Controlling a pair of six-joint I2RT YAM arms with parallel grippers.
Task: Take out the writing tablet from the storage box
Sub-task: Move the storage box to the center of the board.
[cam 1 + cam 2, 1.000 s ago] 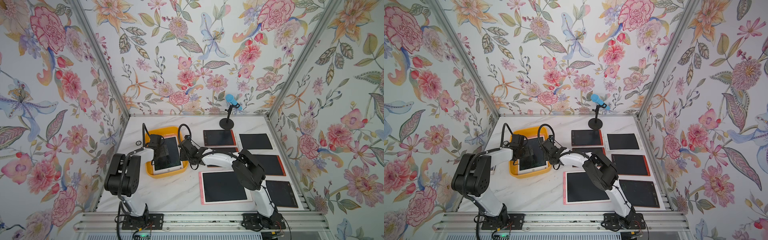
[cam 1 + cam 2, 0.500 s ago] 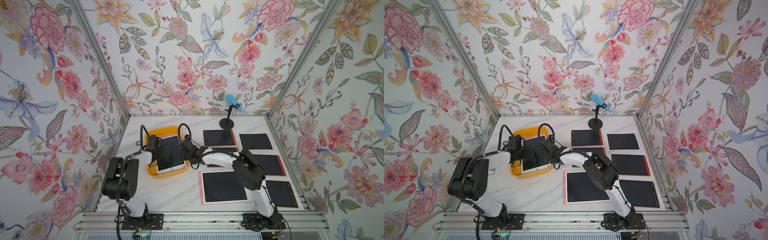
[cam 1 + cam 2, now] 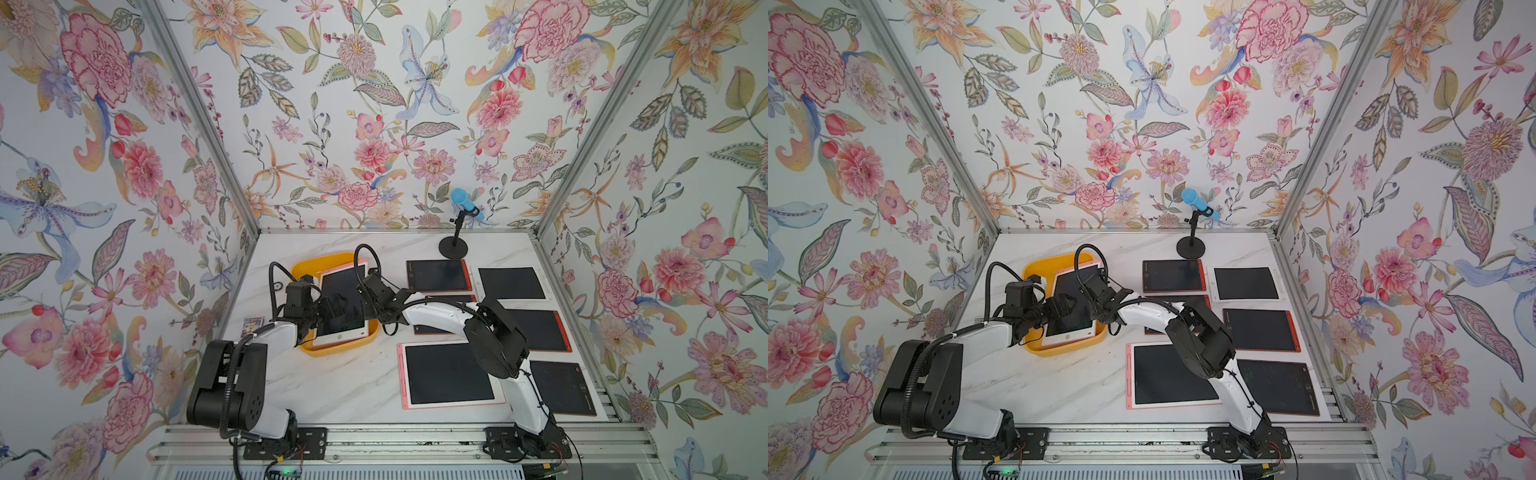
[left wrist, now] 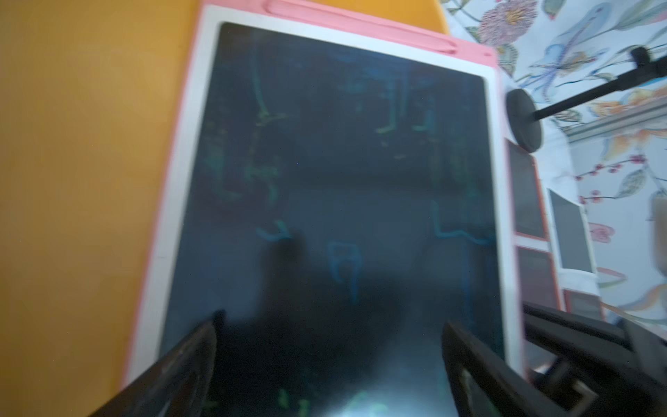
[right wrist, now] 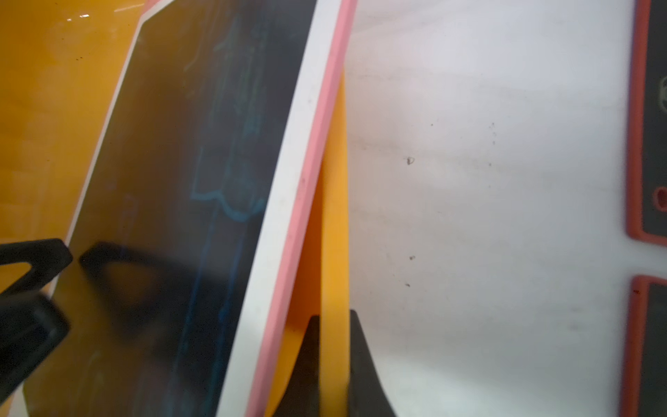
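The storage box (image 3: 305, 266) is a shallow yellow-orange tray at the table's left. A pink-and-white writing tablet (image 3: 347, 286) with a dark screen lies askew in it, its far corner up at the rim. My left gripper (image 3: 332, 304) hangs open just over the tablet's screen (image 4: 343, 144), with nothing between its fingers (image 4: 202, 346). My right gripper (image 5: 334, 325) is shut on the box's right wall (image 5: 334, 216), one finger on each side of it. Both top views show the box (image 3: 1034, 268), the tablet (image 3: 1068, 335) and both grippers.
Several other tablets lie to the right, the largest a pink one (image 3: 449, 374) at the front. A blue microphone on a black stand (image 3: 454, 249) is at the back. A small card (image 3: 252, 321) lies left of the box.
My left arm has swung, and its open gripper now reaches across the tablet from the left. The right gripper has kept its hold on the box wall.
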